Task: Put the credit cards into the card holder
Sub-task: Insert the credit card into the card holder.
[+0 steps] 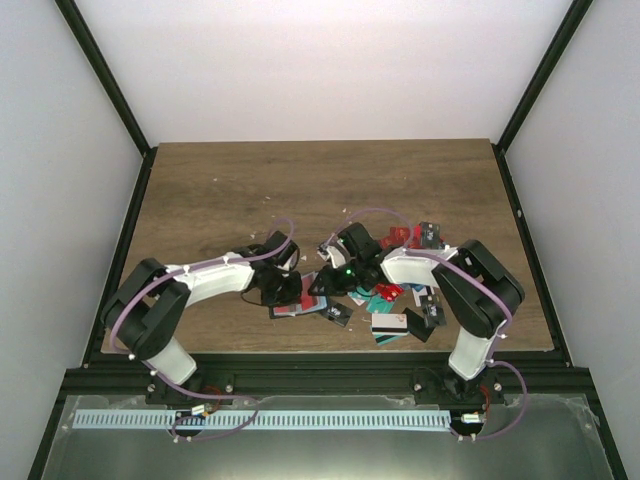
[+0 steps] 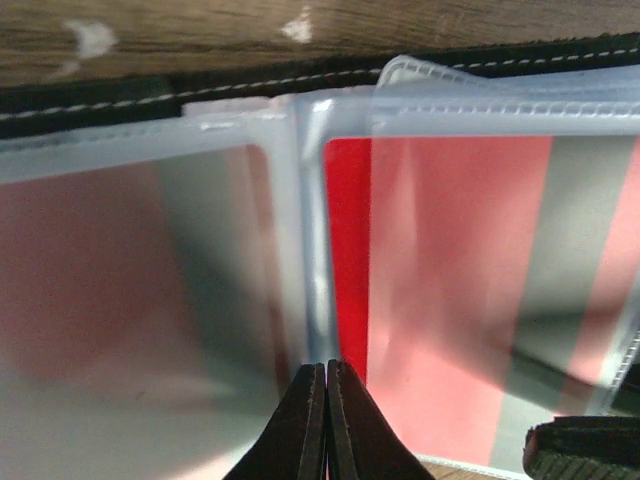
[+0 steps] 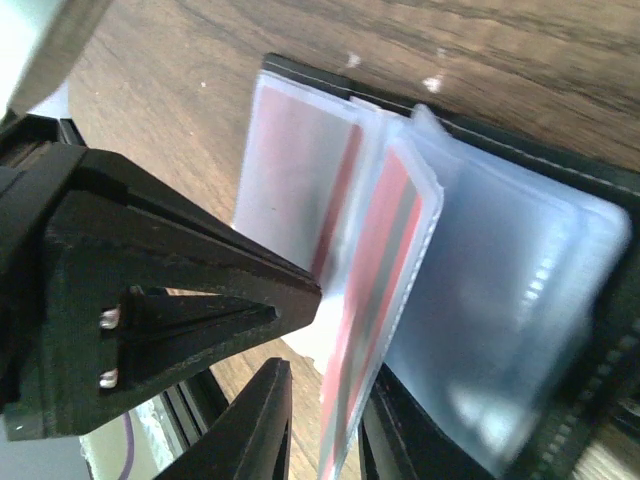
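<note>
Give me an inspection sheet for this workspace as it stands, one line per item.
Surface: wooden table, bare towards the back.
Job's things: card holder lies open with its clear sleeves fanned; a red card sits in one sleeve; loose credit cards lie scattered around the right arm.
Clutter: nothing seen.
Grippers: left gripper shut, tips down on the sleeves at the fold; right gripper beside a raised sleeve, grip cannot be told.
Cables: purple cables looped along both arms.
Surroundings: white walls, black frame posts, slotted rail at the near edge.
</note>
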You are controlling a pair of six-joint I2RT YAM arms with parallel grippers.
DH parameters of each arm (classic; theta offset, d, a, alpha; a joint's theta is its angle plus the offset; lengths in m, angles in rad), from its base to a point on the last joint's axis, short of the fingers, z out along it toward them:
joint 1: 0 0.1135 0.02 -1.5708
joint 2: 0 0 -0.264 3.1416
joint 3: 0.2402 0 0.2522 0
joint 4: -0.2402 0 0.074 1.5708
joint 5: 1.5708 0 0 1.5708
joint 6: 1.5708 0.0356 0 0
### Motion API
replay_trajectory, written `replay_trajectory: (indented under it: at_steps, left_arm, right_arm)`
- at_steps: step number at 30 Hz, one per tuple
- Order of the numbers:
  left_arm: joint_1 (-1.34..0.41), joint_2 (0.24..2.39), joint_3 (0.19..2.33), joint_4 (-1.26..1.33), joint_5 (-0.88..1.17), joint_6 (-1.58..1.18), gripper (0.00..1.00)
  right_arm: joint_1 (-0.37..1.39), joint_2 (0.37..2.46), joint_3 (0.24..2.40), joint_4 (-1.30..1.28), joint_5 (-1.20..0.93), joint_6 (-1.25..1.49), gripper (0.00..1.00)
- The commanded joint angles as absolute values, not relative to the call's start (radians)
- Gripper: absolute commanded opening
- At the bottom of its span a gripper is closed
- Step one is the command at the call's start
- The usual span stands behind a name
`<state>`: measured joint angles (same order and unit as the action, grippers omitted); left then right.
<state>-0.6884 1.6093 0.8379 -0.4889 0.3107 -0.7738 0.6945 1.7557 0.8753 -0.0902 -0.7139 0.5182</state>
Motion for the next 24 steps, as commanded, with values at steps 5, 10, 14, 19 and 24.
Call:
replay_trajectory:
  at_steps: [5,10,14,19,24]
  left_arm:
    - [-0.679,1.406,0.880,-0.712,0.158,-0.798,0.09]
    - [-0.651,1.271,0.851,-0.805,0.097,-0.819,0.12]
    - [-0.628,1.164,0.826,-0.836,0.062,-0.815,0.15]
    - [-0.627,1.115,0.828,-0.803,0.100,-0.787,0.16]
    - [-0.643,1.166,0.867,-0.725,0.174,-0.758,0.16]
  right_arm:
    - [0.762,1.812,1.010,-0.119,-0.743,0.513,0.26]
    - [0.809,1.882,1.097,-0.122,-0.827,0.514,0.33]
    - [0.814,1.871,1.151,-0.138,-0.855,0.484,0.37]
    - [0.782,1.721,1.126,-0.192,-0.714,0.477,0.55]
    - [0.684,1.514,1.023,-0.329,-0.473,0.506,0.72]
